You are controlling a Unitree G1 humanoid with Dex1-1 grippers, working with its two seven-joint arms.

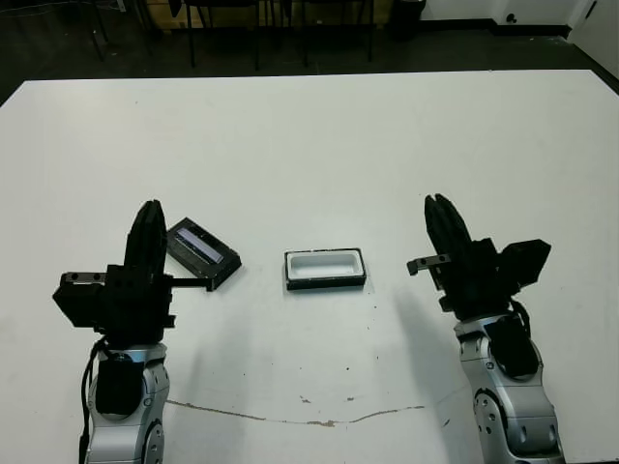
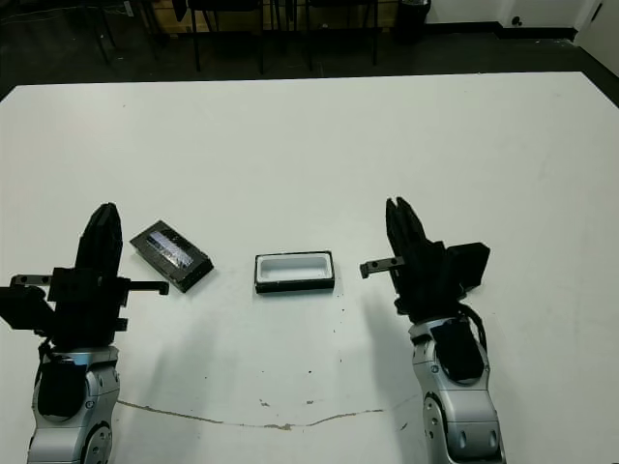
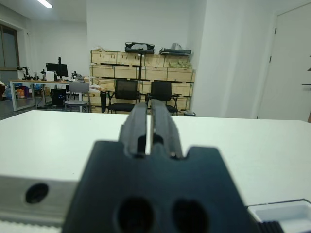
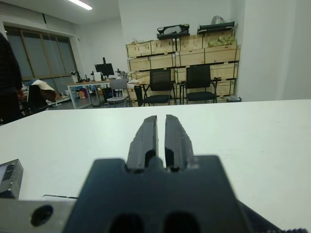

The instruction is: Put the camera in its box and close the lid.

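Observation:
The box point(image 1: 325, 268), a shallow black tray with a white lining, lies open and empty at the middle of the table. To its left lies the lid point(image 1: 201, 251), a flat black cover turned at an angle, with a pale glossy strip across its top. The camera does not show in any view. My left gripper point(image 1: 148, 217) is shut on nothing and hovers just left of the lid. My right gripper point(image 1: 440, 208) is also shut and empty, a short way right of the box. The lid's edge point(image 4: 9, 177) shows in the right wrist view and the box's corner point(image 3: 286, 213) in the left wrist view.
A thin crack point(image 1: 290, 418) runs across the white table point(image 1: 309, 145) near its front edge. Beyond the far edge are chairs point(image 3: 126, 94) and shelves of crates point(image 4: 180, 53). A person point(image 4: 7, 82) stands far off at one side of the room.

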